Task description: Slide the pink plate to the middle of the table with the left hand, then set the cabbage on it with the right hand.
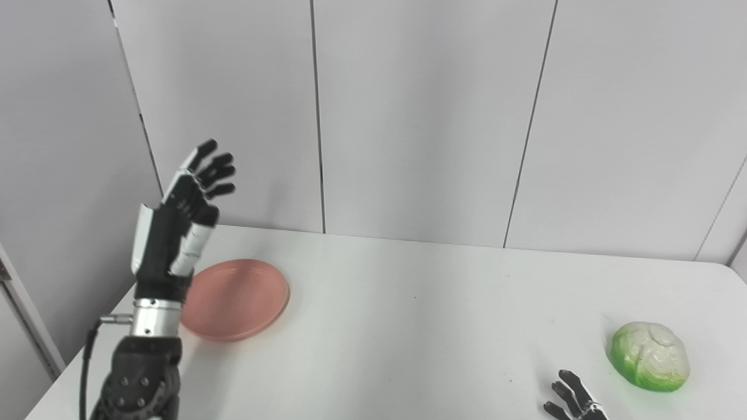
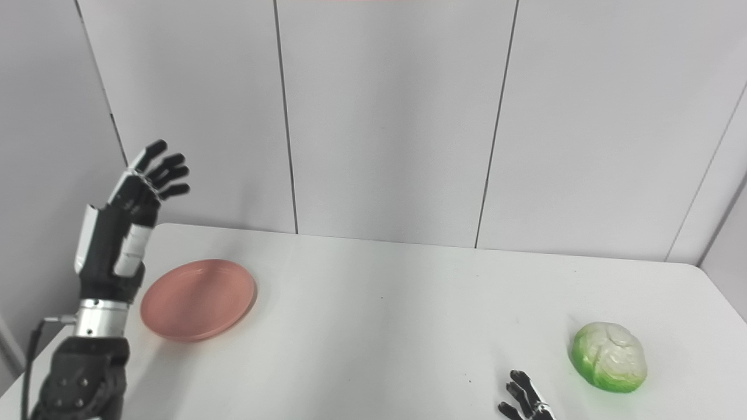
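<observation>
My right hand (image 1: 575, 399), fingers apart and empty, waits at the table's (image 1: 408, 326) near edge beside the cabbage (image 1: 649, 356). My left hand (image 1: 175, 233), spread, hovers raised by the pink plate (image 1: 239, 297) at far left. Round and flat, the plate has no long axis; I should press its left rim and push toward centre.

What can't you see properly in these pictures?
- Right hand: both views show only its spread fingers; the bottom edge cuts off the rest.
- Pink plate: in the left eye view, the raised left hand covers its left rim.
- Cabbage: its underside is hidden against the table.
</observation>
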`<state>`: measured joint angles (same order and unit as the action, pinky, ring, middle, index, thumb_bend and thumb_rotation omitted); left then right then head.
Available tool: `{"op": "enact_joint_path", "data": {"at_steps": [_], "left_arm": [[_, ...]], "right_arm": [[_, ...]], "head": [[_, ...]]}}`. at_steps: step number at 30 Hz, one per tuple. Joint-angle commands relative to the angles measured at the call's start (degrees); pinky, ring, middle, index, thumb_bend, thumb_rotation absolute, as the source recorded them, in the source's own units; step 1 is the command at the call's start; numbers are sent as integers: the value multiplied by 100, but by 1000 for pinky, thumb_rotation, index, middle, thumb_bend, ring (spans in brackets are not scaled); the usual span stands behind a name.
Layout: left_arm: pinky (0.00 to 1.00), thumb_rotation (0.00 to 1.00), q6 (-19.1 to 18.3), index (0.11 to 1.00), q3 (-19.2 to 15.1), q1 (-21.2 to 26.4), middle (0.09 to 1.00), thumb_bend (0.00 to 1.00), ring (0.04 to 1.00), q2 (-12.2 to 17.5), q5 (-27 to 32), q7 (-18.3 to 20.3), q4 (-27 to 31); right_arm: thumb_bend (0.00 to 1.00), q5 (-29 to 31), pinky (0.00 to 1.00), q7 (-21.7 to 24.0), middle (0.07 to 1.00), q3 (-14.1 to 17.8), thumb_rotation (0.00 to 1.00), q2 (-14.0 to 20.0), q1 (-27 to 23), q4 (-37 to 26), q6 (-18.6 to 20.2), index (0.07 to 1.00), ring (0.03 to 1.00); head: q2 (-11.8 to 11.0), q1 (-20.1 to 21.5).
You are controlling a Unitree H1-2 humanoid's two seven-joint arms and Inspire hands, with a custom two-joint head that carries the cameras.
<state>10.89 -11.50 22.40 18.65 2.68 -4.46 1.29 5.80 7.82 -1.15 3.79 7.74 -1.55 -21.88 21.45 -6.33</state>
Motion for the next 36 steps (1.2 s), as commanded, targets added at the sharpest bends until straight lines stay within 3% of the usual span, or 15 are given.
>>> {"op": "enact_joint_path", "data": {"at_steps": [1,5,10,14,20,28,30,36], "left_arm": [[771,850,16,884,-124,412,861,894,836,222,111,63,-281],[783,862,-72,889,-287,762,876,924,849,468,199,119,-1183],[806,914,122,897,-364,1275,898,914,877,787,189,180,-2559],[828,896,410,829,-389,1623,882,854,882,903,276,214,-3616],[851,853,634,828,-468,2059,887,848,906,936,662,531,-5030],[870,827,755,819,-577,2107,866,831,898,929,958,767,-5992],[818,823,736,820,-559,2092,852,826,876,947,963,838,-6126],[837,847,852,851,-430,2065,878,799,884,990,855,1007,-6592]], "right_arm": [[793,-22,838,-4,940,-56,988,-50,310,-28,0,866,915],[801,-58,836,-17,942,-73,985,-57,311,-28,9,873,913],[810,-109,823,-51,931,-93,976,-77,317,-32,-2,868,901],[793,-110,823,-76,934,-119,963,-86,307,-35,20,867,902],[778,-174,818,-103,936,-160,968,-82,316,-69,59,874,901],[767,-136,819,-103,939,-191,955,-82,401,-220,125,867,906],[769,-136,815,-104,938,-194,958,-78,423,-260,148,866,904],[784,-108,809,-105,932,-196,956,-76,458,-336,193,862,899]], "head": [[4,7],[15,53],[39,94],[41,105],[42,155],[130,203],[149,216],[204,252]]}}
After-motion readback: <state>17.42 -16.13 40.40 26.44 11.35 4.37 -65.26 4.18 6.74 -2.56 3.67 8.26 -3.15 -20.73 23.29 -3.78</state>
